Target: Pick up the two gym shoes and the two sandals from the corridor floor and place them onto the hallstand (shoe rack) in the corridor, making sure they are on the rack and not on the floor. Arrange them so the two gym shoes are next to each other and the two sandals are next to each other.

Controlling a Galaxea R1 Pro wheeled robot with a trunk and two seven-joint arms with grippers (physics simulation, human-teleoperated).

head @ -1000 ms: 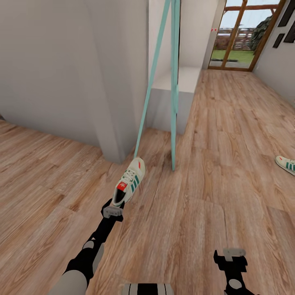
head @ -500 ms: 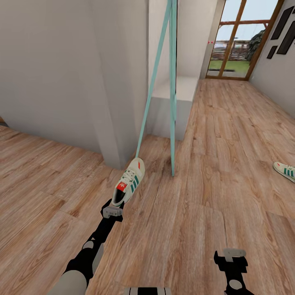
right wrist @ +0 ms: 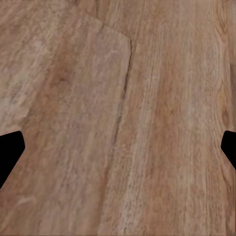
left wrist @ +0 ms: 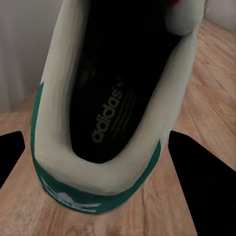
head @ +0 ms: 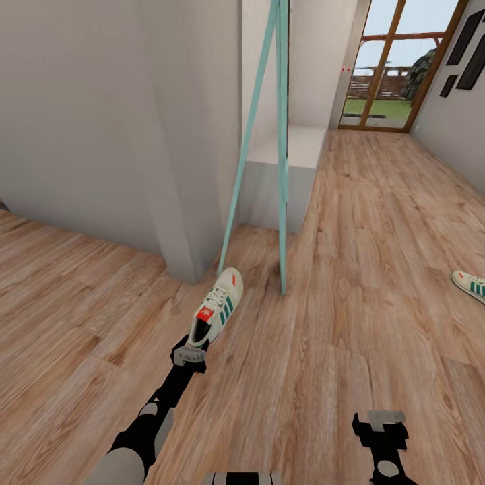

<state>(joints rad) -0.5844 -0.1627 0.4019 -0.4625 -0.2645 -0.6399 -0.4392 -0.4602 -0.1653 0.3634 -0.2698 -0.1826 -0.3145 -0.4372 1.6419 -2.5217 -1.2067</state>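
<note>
Left gripper (head: pixel 191 353) clamps gym shoe (head: pixel 217 315) – open corridor floor (head: pixel 350 283) rightward

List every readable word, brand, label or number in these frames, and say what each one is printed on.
"adidas": printed in pale letters on the dark insole of the gym shoe in the left wrist view.
Red tongue label on that same shoe, head view: too small to read.
Pale mark on the shoe's green heel patch, left wrist view: a blurred shape, not legible.
Second gym shoe at the far right: no legible text.
</note>
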